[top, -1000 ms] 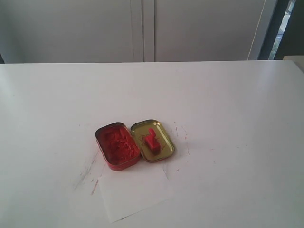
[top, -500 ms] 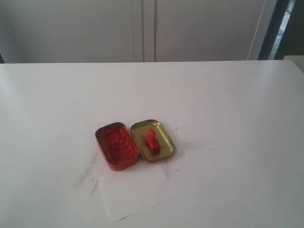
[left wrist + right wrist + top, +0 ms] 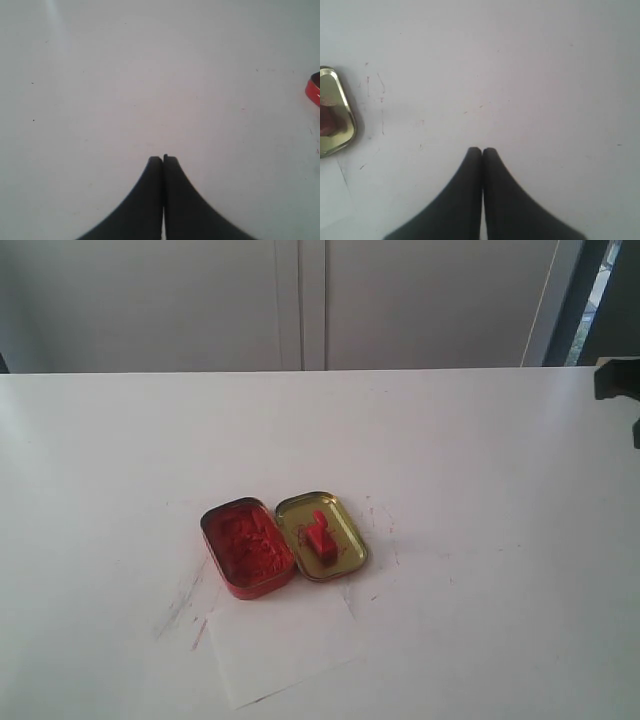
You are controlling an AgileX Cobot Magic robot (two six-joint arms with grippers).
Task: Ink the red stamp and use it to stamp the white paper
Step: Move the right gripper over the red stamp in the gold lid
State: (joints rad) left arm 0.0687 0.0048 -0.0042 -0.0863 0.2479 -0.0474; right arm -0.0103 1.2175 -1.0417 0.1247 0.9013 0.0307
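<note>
The red stamp [image 3: 319,536] sits inside the open gold lid [image 3: 348,542] near the middle of the desk [image 3: 480,460]. The ink tin [image 3: 262,585], full of red ink, touches the lid's left side, and the white paper [image 3: 285,640] lies just on the near side of both. The right hand [image 3: 482,150] hangs over bare desk to the right of the lid with its jaws pressed together and nothing in them. The left hand [image 3: 163,159] is likewise closed and empty, off to the left of the tin. The step in hand looks to be the reach for the stamp, most likely by the right arm, a dark part of which shows at the far right edge. To do it well, the jaws should spread before descending, come down from above and close across the narrow handle. They should stay clear of the lid's rim, because the light lid could slide or tip if nudged.
</note>
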